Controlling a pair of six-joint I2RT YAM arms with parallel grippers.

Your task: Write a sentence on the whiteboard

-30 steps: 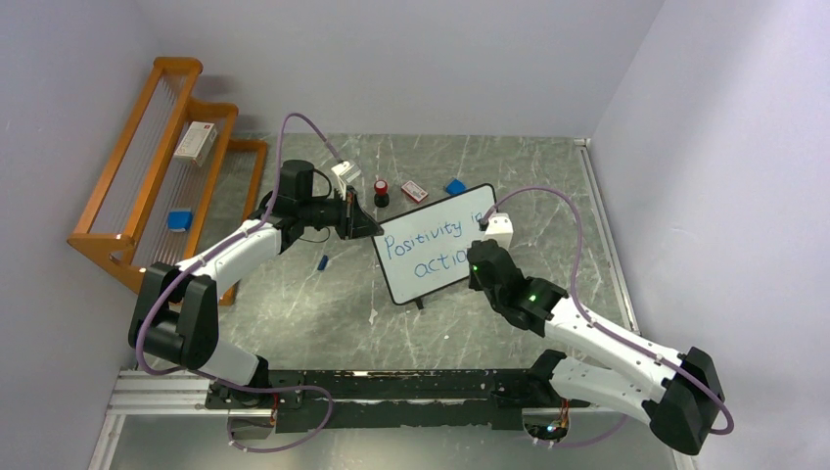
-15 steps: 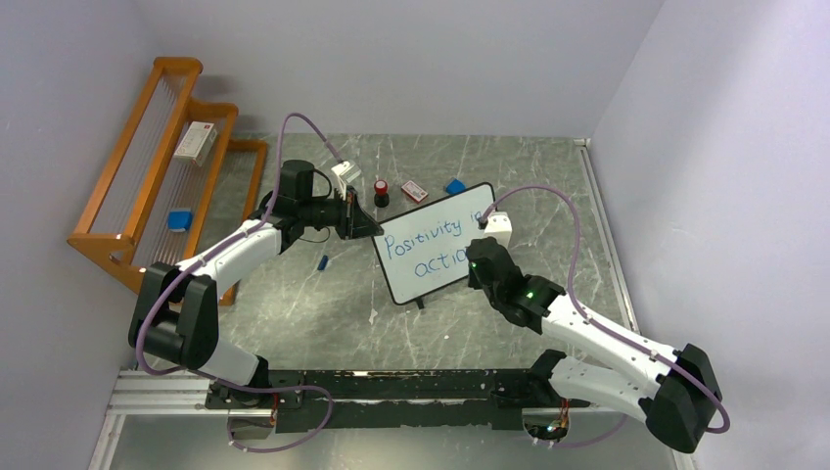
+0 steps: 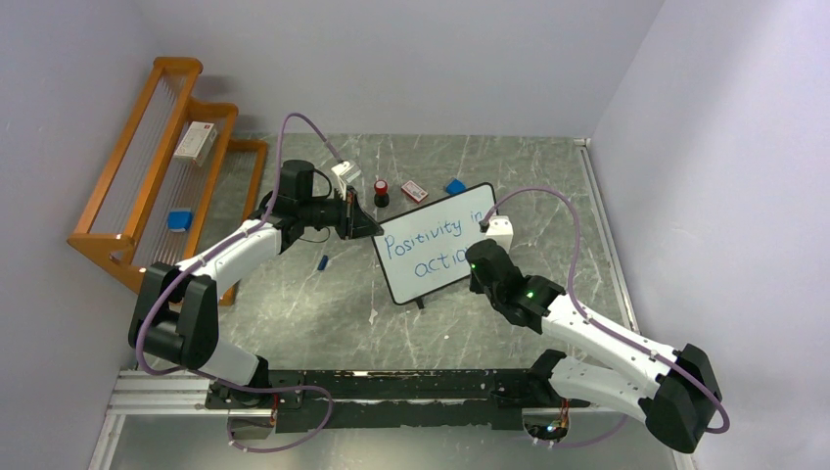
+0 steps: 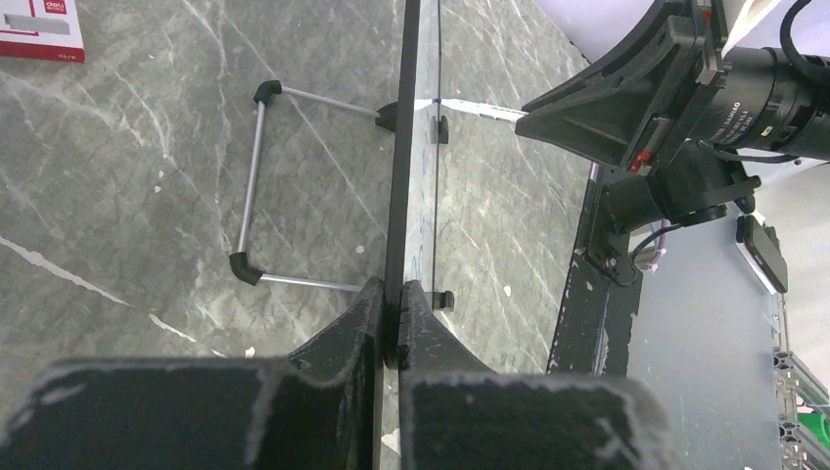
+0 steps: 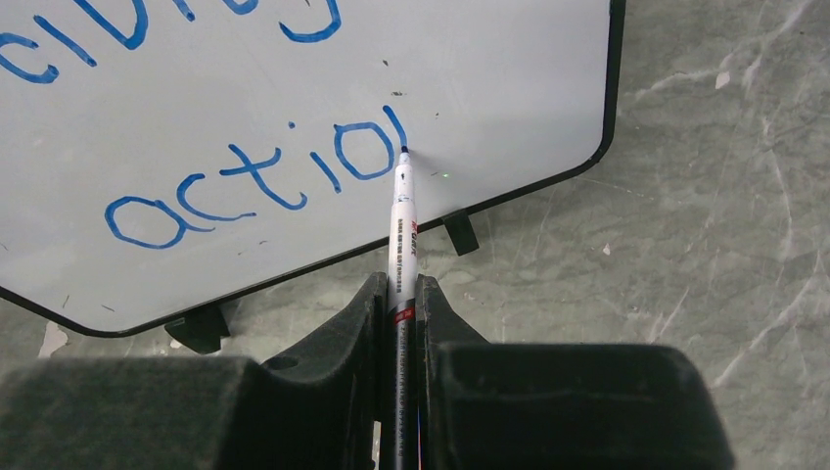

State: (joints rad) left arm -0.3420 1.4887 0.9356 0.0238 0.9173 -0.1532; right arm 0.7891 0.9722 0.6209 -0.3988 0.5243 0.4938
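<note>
The whiteboard stands near the middle of the desk, the left fingers clamped on its edge. Hold that firm.

The right fingers grip the marker pen, its tip touching just past "actio". Light, even pressure should finish the sentence cleanly.

Since a second ago the right wrist has drawn slightly toward the near edge, uncovering "in".

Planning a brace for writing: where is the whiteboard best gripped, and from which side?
I'd pinch the whiteboard by its thin left edge, coming from the left, one finger on the face, one behind: the panel is thin, propped on a wire stand, and that side clears the marker pen.
</note>
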